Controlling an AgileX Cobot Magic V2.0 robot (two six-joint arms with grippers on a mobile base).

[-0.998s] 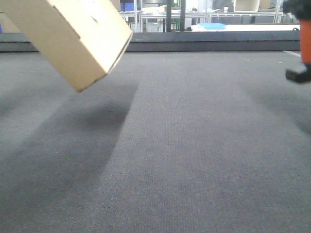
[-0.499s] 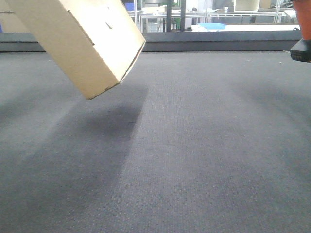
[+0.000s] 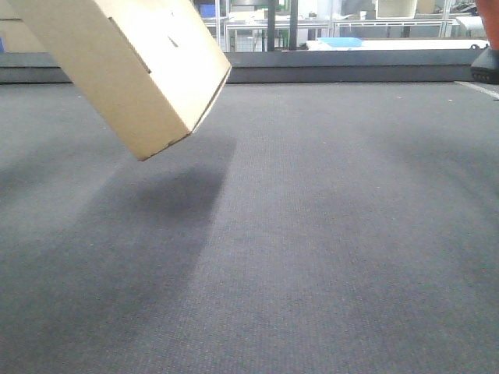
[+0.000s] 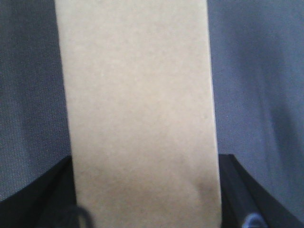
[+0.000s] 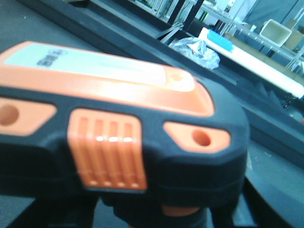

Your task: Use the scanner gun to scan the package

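Carpet [image 3: 312, 234] beneath; left end effector [image 4: 145, 204] seemingly clamps package [image 4: 137, 95].

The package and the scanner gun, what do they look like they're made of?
The package looks like plain cardboard: matte tan faces, with a cut flap edge along one side. The scanner gun looks like molded plastic: glossy orange panels catching highlights, set in a duller black body that may be rubbery, though the look alone leaves that open.
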